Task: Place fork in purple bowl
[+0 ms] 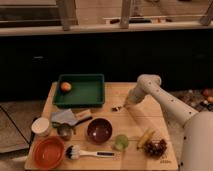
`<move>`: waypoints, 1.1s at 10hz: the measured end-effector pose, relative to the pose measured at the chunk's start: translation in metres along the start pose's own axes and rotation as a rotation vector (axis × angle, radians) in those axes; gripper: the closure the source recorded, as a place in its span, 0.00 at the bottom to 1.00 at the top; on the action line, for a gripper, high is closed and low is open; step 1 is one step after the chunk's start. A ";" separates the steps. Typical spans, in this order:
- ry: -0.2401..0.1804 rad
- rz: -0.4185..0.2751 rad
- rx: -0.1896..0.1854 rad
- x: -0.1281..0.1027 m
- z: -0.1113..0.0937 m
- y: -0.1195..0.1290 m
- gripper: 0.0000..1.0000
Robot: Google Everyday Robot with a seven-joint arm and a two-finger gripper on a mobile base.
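Observation:
The purple bowl (pixel 99 130) is round, dark maroon and glossy inside, and stands at the front middle of the wooden table (pixel 145 117). My gripper (pixel 123 105) is low over the table's middle, behind and to the right of the bowl, at the end of the white arm (pixel 160 97) reaching in from the right. A small thin object with a dark end, which looks like the fork (pixel 116 108), is at the gripper's tip, just above or on the table. I cannot tell whether the gripper holds it.
A green tray (pixel 82 95) holding an orange fruit (pixel 65 86) stands at the back left. At the front are an orange bowl (pixel 48 151), a white-handled brush (pixel 90 152), a green fruit (pixel 120 142), a banana (pixel 145 137) and grapes (pixel 156 147). At the left are a white cup (pixel 41 126), a metallic cup (pixel 64 131) and a dark-handled utensil (pixel 80 120).

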 end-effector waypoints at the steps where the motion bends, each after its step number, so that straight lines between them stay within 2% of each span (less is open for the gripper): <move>1: 0.000 0.000 0.000 0.000 0.000 0.000 1.00; 8: 0.000 0.000 0.000 0.000 0.000 0.000 0.99; 9: 0.000 0.000 0.000 0.000 0.000 0.000 0.93; 11: 0.000 0.000 0.000 0.000 0.000 0.000 0.70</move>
